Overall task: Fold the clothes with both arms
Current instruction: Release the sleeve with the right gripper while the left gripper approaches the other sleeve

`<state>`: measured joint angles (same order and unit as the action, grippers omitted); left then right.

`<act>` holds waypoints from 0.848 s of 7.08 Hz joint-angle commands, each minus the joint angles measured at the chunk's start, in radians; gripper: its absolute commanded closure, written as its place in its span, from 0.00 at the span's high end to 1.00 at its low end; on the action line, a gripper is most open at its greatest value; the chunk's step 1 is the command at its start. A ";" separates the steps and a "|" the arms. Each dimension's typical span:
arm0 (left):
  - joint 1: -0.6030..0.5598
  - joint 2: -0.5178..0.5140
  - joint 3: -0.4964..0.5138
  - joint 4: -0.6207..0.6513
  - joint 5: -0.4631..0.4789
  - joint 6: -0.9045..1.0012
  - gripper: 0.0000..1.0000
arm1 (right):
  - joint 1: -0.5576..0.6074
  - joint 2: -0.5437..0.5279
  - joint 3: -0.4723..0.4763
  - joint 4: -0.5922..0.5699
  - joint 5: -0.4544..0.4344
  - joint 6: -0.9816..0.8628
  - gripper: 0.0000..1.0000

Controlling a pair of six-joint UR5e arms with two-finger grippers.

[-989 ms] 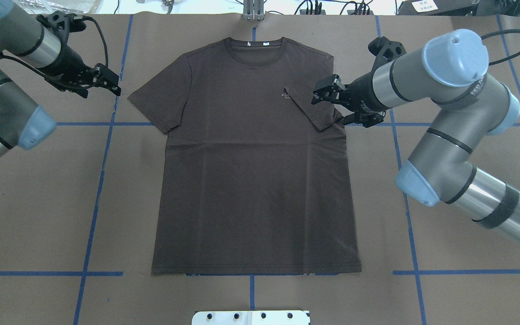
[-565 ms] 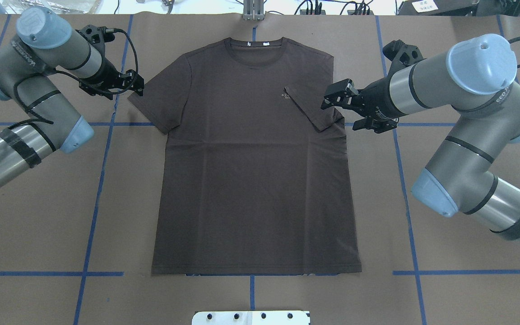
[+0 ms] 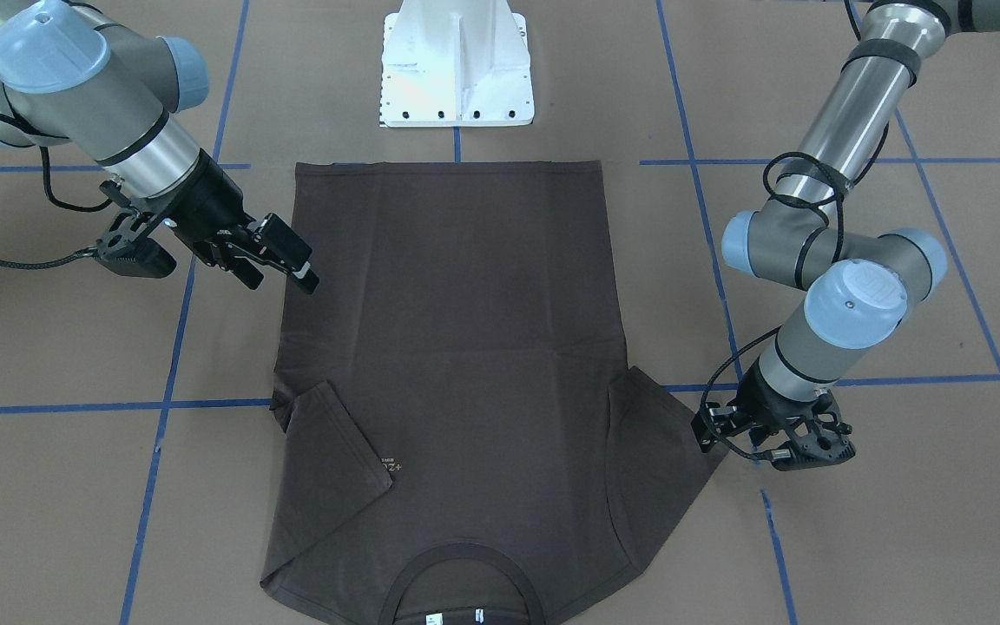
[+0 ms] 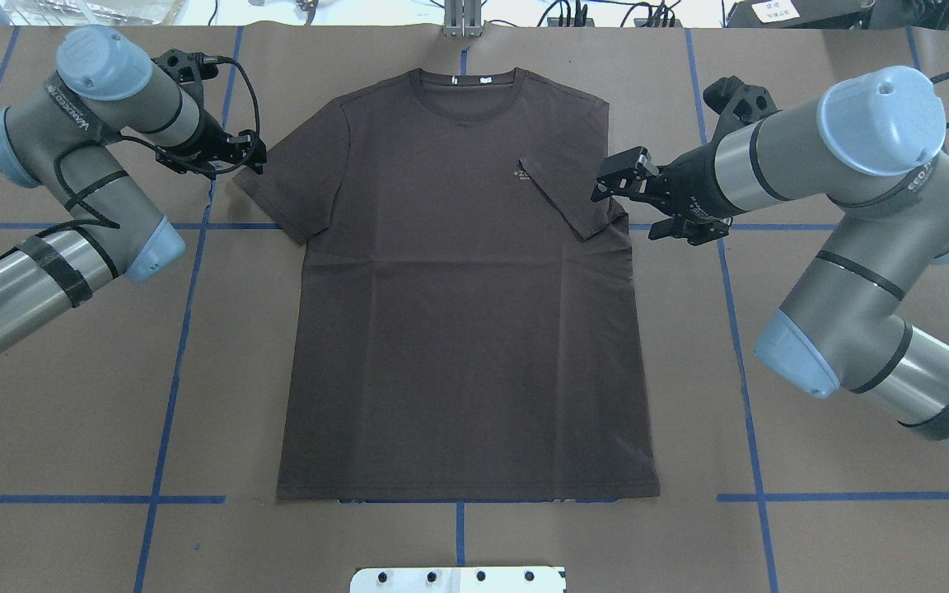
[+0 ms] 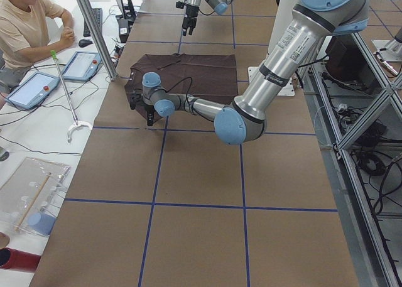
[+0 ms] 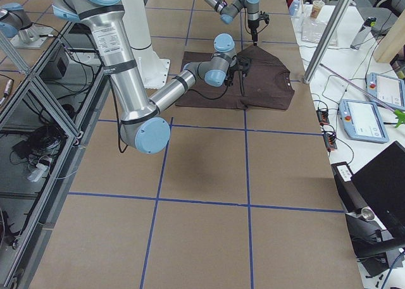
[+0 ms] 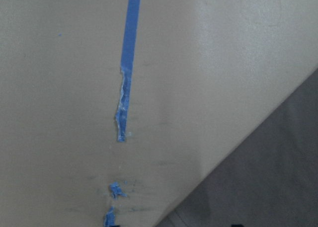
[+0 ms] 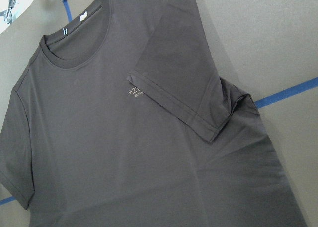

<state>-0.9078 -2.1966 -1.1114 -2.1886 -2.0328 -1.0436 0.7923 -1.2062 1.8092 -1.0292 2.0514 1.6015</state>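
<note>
Shirt (image 4: 458, 313): flat on the bench (image 4: 71, 395), collar away from the robot.
Right sleeve (image 4: 569, 193): folded in over the chest.
Left sleeve (image 4: 289, 185): spread out, probably the next fold.
Left fingers (image 4: 250, 155): just beside that sleeve's tip; they are open; I cannot tell whether they are closing.
Right fingers (image 3: 287, 250): released and empty, at the shirt's right edge.
Do well: pinch only the sleeve hem, lift low, and lay it to mirror the right sleeve without dragging the body.
</note>
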 commanded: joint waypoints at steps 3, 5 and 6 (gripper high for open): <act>0.009 0.001 0.004 0.000 0.002 0.000 0.74 | -0.001 -0.004 -0.004 0.000 -0.002 0.000 1.00; 0.012 -0.002 0.010 -0.002 0.002 0.002 0.74 | -0.001 -0.004 -0.005 -0.002 -0.002 0.000 1.00; 0.012 -0.005 0.013 -0.002 0.002 0.002 0.72 | -0.001 -0.004 -0.005 -0.002 -0.002 0.000 1.00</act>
<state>-0.8967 -2.1985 -1.1023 -2.1904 -2.0310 -1.0418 0.7916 -1.2102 1.8045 -1.0306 2.0494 1.6015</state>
